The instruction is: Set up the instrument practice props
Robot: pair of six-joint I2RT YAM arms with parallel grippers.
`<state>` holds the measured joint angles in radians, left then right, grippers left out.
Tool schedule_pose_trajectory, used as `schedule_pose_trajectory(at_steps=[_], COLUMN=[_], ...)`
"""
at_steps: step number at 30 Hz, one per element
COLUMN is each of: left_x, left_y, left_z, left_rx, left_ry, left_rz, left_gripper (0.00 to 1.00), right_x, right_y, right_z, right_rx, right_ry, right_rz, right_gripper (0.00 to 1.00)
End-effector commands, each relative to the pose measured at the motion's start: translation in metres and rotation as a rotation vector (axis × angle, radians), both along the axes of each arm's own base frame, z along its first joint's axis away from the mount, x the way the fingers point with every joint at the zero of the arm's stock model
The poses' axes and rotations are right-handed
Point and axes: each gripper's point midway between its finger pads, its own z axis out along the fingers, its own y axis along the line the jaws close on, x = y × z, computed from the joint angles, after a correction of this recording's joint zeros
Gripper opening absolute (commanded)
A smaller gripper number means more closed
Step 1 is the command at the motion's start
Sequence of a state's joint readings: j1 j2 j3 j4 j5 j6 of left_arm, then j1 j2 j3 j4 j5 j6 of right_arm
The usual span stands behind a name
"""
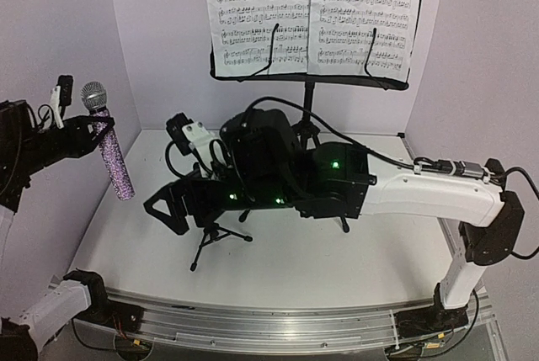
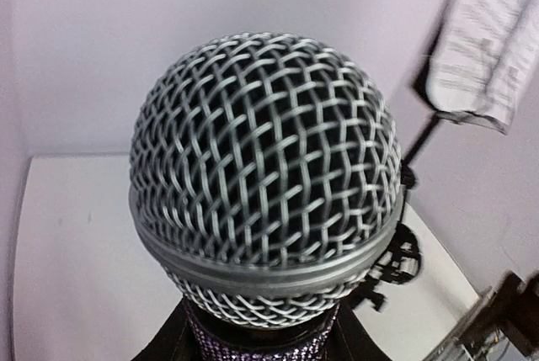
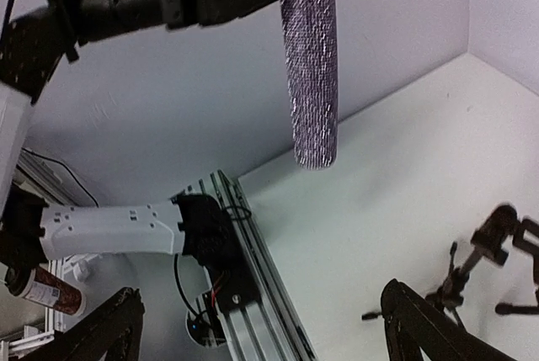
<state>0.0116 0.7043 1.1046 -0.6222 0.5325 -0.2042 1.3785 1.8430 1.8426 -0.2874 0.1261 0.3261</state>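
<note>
The black perforated-tray tripod music stand (image 1: pixel 310 80) stood at the back of the white table (image 1: pixel 337 268), well beyond both pincers. The white sheet-music pages (image 1: pixel 312 7) rested side by side on its tray, so that part of the setup looked finished. The purple glitter microphone with silver mesh head (image 1: pixel 109 146) was off the table. The left pincer (image 1: pixel 91 130) was clamped on its upper body just under the mesh, holding it in the air, head up and slightly tilted. The small black tripod mic stand (image 1: pixel 212 235) stood on the table close beneath the right pincer (image 3: pixel 261 310), well apart from the left pincer, and carried no microphone. The right pincer was spread wide and gripped nothing. By my reckoning the sheet-music half was done and the microphone half was midway. What remained was to bring the microphone across to the mic stand, seat it in the holder at the top, with the right pincer first taking the microphone over from the left, and let go.
</note>
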Motion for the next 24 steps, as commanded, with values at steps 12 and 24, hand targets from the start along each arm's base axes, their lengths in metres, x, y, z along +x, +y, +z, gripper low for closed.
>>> schedule_pose_trajectory(at_steps=[12, 24], left_x=[-0.139, -0.153], left_y=[-0.083, -0.088], left_z=[0.069, 0.062], left_rx=[0.063, 0.099], left_ry=[-0.376, -0.476], left_rz=[-0.853, -0.971], left_gripper=[0.00, 0.00], right_x=[-0.011, -0.004], right_y=[0.054, 0.032], right_z=[0.035, 0.099], right_rx=[0.079, 0.255], right_ry=[-0.192, -0.182], right_rz=[0.177, 0.317], right_gripper=[0.96, 0.98])
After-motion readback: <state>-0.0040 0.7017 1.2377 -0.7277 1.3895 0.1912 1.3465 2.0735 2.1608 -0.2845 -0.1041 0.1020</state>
